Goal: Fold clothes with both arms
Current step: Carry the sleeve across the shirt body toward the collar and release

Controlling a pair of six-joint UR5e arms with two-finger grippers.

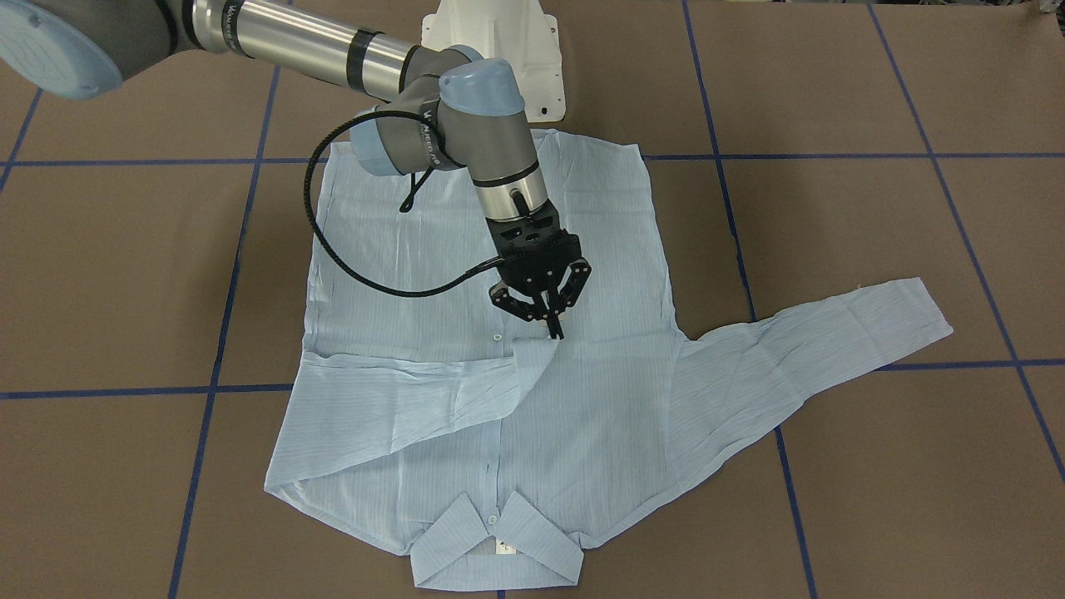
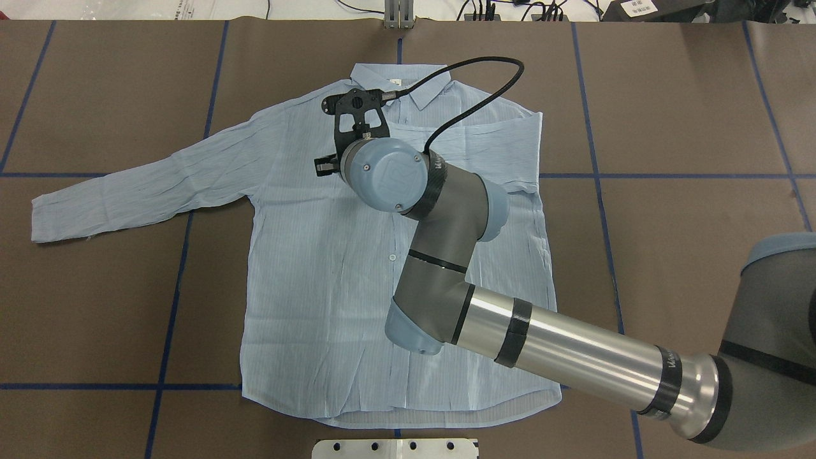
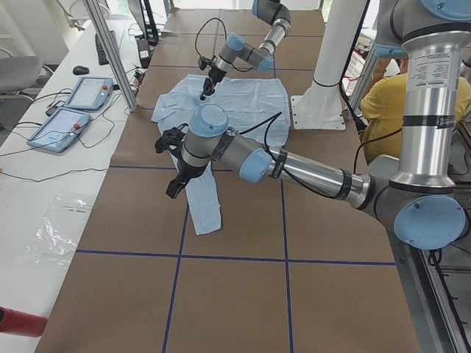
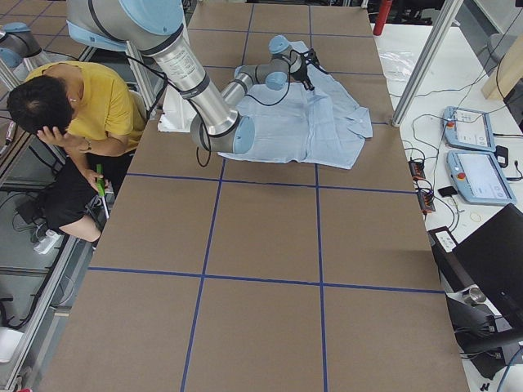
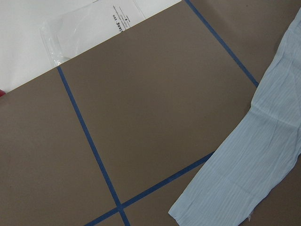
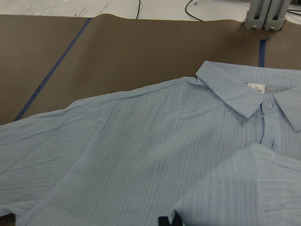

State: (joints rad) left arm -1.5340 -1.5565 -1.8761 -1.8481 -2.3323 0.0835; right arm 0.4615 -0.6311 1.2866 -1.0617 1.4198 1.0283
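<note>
The pale-blue striped shirt point(image 1: 416, 274) lies flat, front up, with its collar point(image 1: 499, 549) at the table's far edge. One sleeve is folded across the chest point(image 1: 399, 399); the other sleeve point(image 1: 832, 333) lies stretched out to the side. My right gripper point(image 1: 555, 330) stands over the chest with its jaws shut on the folded sleeve's cuff; its dark fingertips point(image 6: 163, 220) show at the cuff's edge. In the overhead view its fingers show beside the wrist. My left gripper point(image 3: 172, 190) hovers above the outstretched sleeve point(image 5: 254, 155); I cannot tell if it is open or shut.
The white mounting base point(image 1: 499, 50) stands at the shirt's hem. Blue tape lines point(image 2: 172, 319) cross the brown table. A plastic bag point(image 5: 89, 28) and tablets point(image 3: 70, 110) lie on the white side bench. A person in yellow point(image 4: 73, 106) sits beside the robot.
</note>
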